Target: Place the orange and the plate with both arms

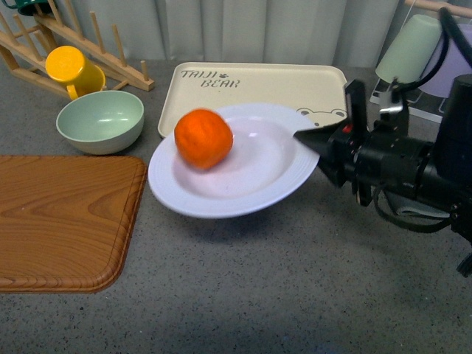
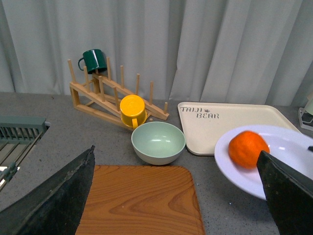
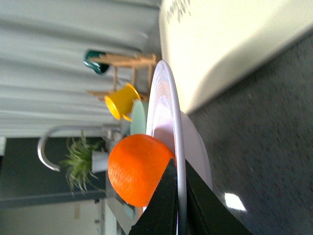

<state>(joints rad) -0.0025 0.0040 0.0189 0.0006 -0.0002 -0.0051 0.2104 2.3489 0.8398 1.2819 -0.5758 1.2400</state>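
On a grey speckled counter (image 1: 295, 310) before pale curtains, the wide lavender-white plate (image 1: 221, 206) hangs just above the surface, apparently so the round bright orange (image 1: 203, 138) in it rides along. The right gripper (image 1: 310, 140) pinches the plate's rim. The left gripper (image 2: 176, 156) gapes wide, empty.

My front camera looks from my body forward and down over the counter (image 1: 295, 295), at middle range. My left wrist camera sits raised at the near left and faces the far curtain (image 2: 220, 49). My right wrist camera, rolled sideways, peers edge-on along the plate (image 3: 164, 107), very close. All three share the plate, orange (image 1: 203, 138) and yellow cup (image 1: 70, 70).
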